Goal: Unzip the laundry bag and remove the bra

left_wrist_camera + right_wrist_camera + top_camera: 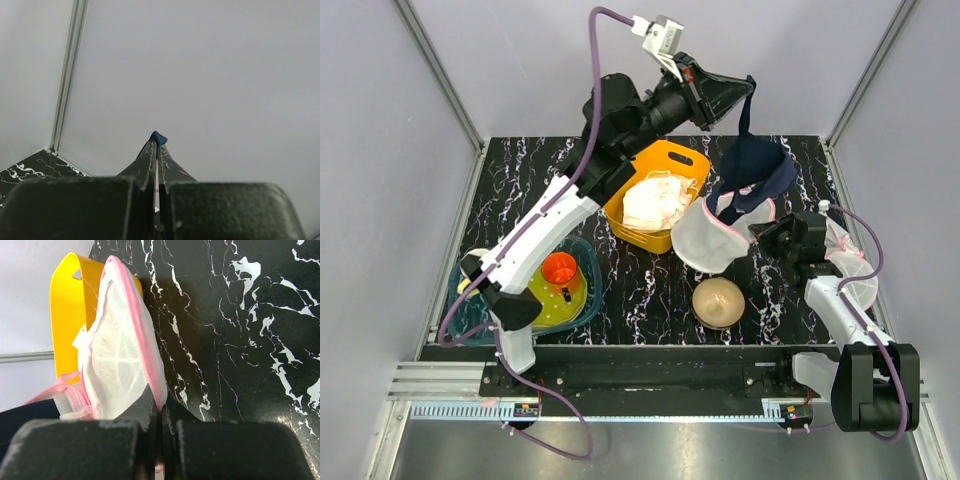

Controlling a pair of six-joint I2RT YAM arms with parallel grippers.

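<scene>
Lifting stage: I judge the zip done; the small dark navy-blue fabric bra (757, 170) hangs mostly out, its lower edge at the open mouth of the round white mesh laundry bag (705, 240) with pink trim.
Left to do: clearing that last edge.
Left hand (748, 86): pressed together on the strap, arm raised high at the far side.
Right hand (159, 405): pinching the bag's pink rim, low over the black marbled bench (650, 290).
</scene>
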